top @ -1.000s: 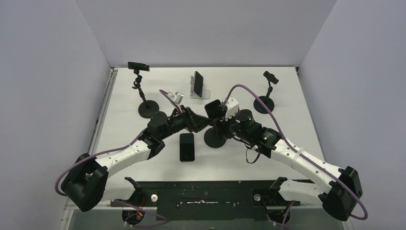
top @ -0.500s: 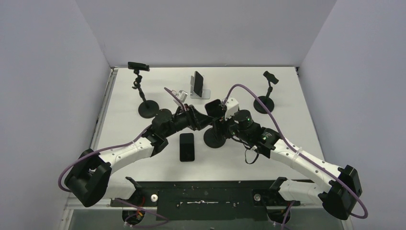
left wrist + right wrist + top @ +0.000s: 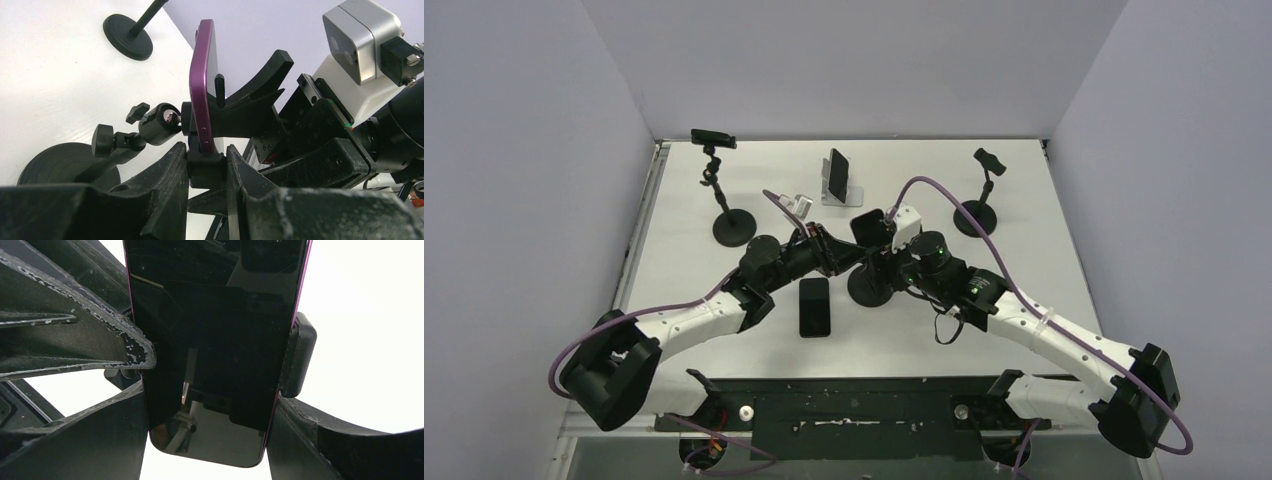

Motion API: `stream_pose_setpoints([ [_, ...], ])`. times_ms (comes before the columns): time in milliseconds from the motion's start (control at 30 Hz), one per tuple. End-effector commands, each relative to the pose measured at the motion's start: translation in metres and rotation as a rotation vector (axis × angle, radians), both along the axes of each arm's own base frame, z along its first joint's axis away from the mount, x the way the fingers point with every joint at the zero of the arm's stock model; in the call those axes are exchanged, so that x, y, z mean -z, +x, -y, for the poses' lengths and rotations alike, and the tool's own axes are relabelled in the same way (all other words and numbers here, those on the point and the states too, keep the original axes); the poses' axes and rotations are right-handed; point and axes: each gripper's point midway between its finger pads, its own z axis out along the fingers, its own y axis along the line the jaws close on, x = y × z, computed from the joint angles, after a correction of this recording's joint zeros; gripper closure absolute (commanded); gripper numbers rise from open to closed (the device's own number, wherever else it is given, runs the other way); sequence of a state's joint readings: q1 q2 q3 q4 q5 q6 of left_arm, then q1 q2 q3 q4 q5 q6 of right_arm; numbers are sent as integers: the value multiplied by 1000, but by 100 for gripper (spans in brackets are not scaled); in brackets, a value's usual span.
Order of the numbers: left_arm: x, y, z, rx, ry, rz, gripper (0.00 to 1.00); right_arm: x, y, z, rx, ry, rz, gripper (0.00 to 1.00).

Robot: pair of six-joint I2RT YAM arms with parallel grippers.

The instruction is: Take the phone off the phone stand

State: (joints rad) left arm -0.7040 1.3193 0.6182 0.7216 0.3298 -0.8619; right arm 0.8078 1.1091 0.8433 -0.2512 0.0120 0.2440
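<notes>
The phone [image 3: 202, 90] sat held in the clamp of the phone stand [image 3: 867, 287], its purple edge showing. The left tool [image 3: 206, 167] was pinched narrow on the stand's lower clamp foot. The right tool [image 3: 212, 400] straddled the phone beside the stand's side clamp and seemed to grip its long edges.

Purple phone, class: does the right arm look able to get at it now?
Likely yes: the right gripper straddles the phone, its fingers at both long edges, beside the stand's clamp.
</notes>
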Motion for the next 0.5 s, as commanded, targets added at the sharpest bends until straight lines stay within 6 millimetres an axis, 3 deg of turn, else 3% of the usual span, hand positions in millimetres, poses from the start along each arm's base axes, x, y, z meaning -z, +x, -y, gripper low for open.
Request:
stream_pose_setpoints([
  [0,-25,-5,-8,-10,-132,81,100,-13,20,12,132,74,41,100],
  [167,-30,-6,-14,11,-256,70,100,-9,19,14,95,224,-25,100],
  [467,-42,-13,-14,82,-371,102,100,-13,8,5,4,316,-51,100],
])
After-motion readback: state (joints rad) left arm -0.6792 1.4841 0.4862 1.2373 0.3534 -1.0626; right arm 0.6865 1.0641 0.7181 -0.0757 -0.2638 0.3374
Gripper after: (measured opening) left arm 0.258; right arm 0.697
